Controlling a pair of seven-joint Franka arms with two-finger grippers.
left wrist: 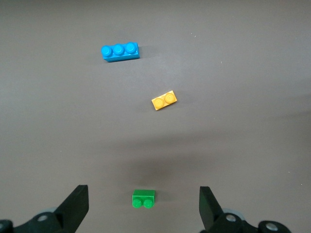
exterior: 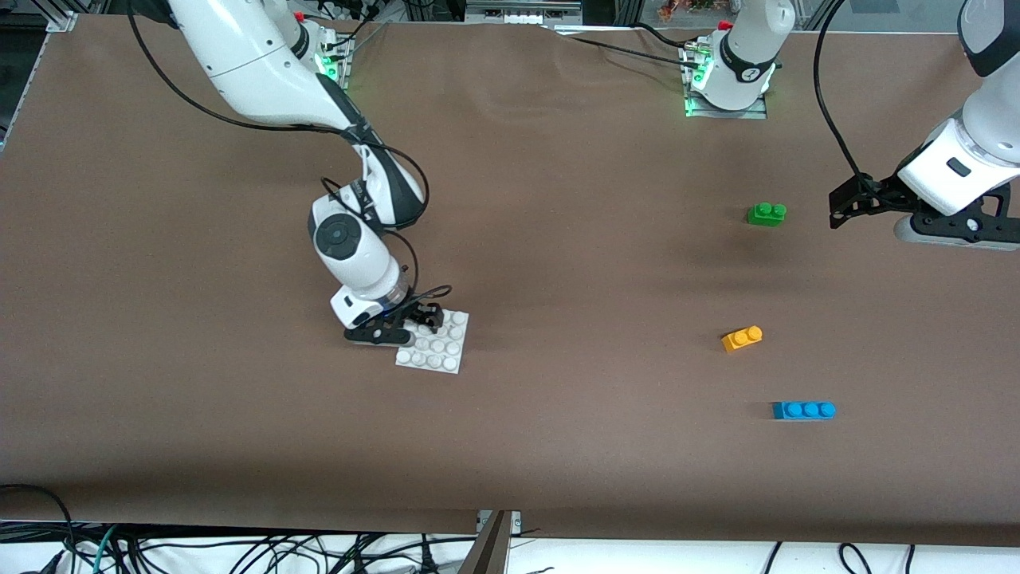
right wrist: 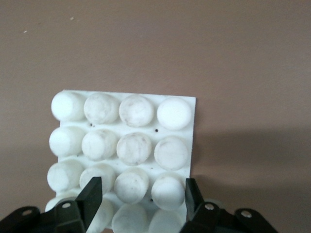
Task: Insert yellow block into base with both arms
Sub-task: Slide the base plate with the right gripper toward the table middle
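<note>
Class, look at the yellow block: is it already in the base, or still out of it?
Out. The yellow block lies studs-up on the bare table, well apart from the base, toward the left arm's end.

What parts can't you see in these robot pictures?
- Base: in the front view the right gripper covers its edge nearest the arm; in the right wrist view the picture's edge cuts off its nearest row of studs.
- Whether the right gripper's fingers touch the base: not clear in either view.
- Left gripper: small and dark in the front view; the left wrist view shows only its fingertips.
- Yellow block: its underside is hidden.
</note>
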